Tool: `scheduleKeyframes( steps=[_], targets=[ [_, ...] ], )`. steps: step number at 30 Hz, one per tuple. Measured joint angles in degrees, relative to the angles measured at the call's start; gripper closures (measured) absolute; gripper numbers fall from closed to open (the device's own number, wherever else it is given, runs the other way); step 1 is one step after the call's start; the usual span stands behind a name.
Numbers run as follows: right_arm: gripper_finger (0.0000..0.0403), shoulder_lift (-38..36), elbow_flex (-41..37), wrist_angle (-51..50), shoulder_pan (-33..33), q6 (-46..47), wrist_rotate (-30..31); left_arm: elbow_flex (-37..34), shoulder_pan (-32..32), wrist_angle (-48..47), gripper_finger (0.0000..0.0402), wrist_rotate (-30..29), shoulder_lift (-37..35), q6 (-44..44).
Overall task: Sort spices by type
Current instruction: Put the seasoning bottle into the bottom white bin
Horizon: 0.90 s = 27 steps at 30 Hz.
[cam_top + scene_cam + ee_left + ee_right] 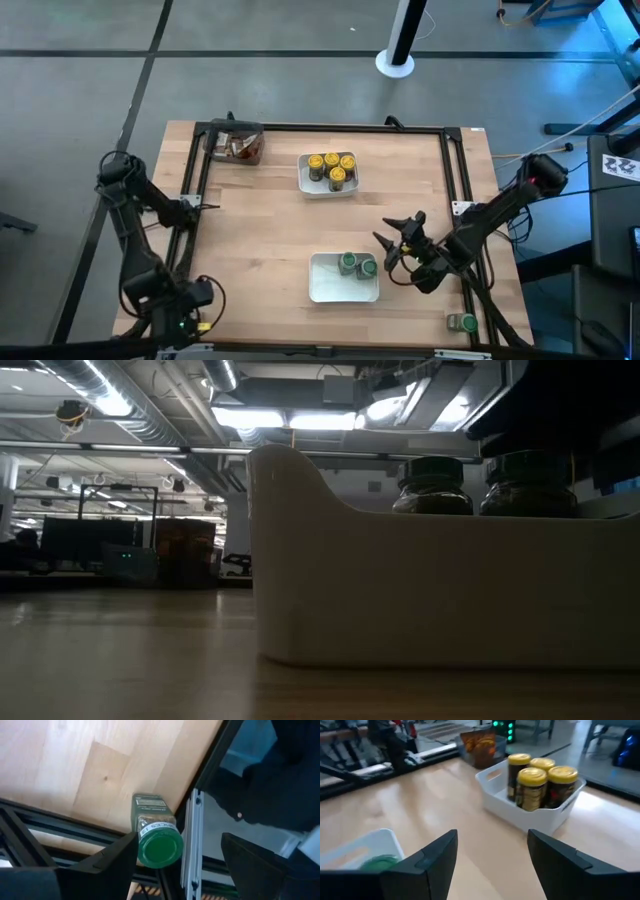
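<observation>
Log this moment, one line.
left gripper: open, at green jar by rail | right gripper: open, beside near tray | yellow jars: in far tray

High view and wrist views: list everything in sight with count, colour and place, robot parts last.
yellow-lidded jars: four, in the far white tray.
green-lidded jars: two in the near white tray.
corner jar: one, green lid, table's near right corner.
rail jar: one, green lid, beside the frame rail; cannot tell whether it is the corner jar.
packets: brown-orange, count unclear, in the dark bin.
white trays: two, mid-table, one far, one near.
dark bin: one, far left corner.
table: one, light wood, black frame.
left gripper: jaws apart, either side of the rail jar.
right gripper: jaws apart and empty, right of the near tray.
</observation>
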Motion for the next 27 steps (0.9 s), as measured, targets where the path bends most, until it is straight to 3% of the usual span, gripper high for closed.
scheduleKeyframes(
  steps=[12,27],
  targets=[
    [0.0162,3.4,0.0,8.0,0.0,-2.2,-7.5,-0.3,-4.9,0.5,0.0133,-1.3,3.9,-3.5],
    [0.0162,3.4,0.0,10.1,0.0,-2.2,-8.0,-0.3,-6.4,0.4,0.0133,-1.0,9.7,-3.1]
  ],
)
